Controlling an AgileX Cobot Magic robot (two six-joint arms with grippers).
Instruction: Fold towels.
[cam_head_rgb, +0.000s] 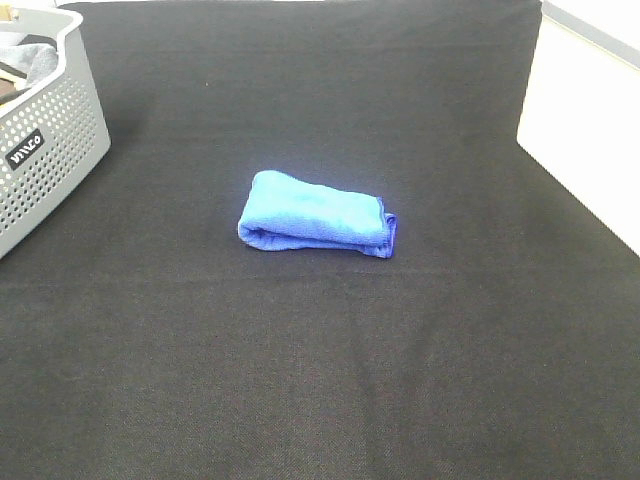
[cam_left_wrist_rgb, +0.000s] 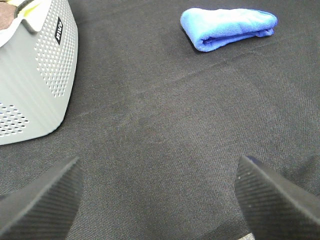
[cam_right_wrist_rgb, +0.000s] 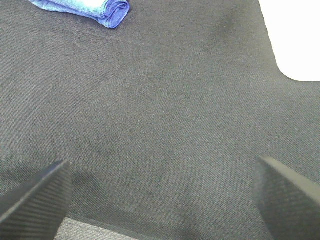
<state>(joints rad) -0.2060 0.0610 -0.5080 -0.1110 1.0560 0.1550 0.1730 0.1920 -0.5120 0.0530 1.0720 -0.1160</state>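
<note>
The blue towel (cam_head_rgb: 317, 214) lies near the middle of the table (cam_head_rgb: 320, 380), already folded into a compact bundle, its layered ends at the right of the high view and a rounded fold along its near edge. It sits alone on the black cloth, well apart from anything else — a good spot, I'd say, since either arm can reach it from its own side.

Neither arm shows from above; both seem parked back at the near edge. The left claw (cam_left_wrist_rgb: 159, 200) hangs high over bare cloth with its two fingers spread wide, holding nothing, the towel well ahead of it. The right claw (cam_right_wrist_rgb: 162, 197) is the same: fingers wide apart, empty, with only the rolled end of the towel showing at the far corner of its view.

At the far left stands a grey perforated basket (cam_head_rgb: 55, 150) with something greyish inside — possibly more towels, though I can't tell for certain. Being beside the left arm, it looks placed so that arm can draw from it or drop into it.

Judging by the neat bundle, this towel looks finished, and the open claws suggest a pause between pieces.
</note>
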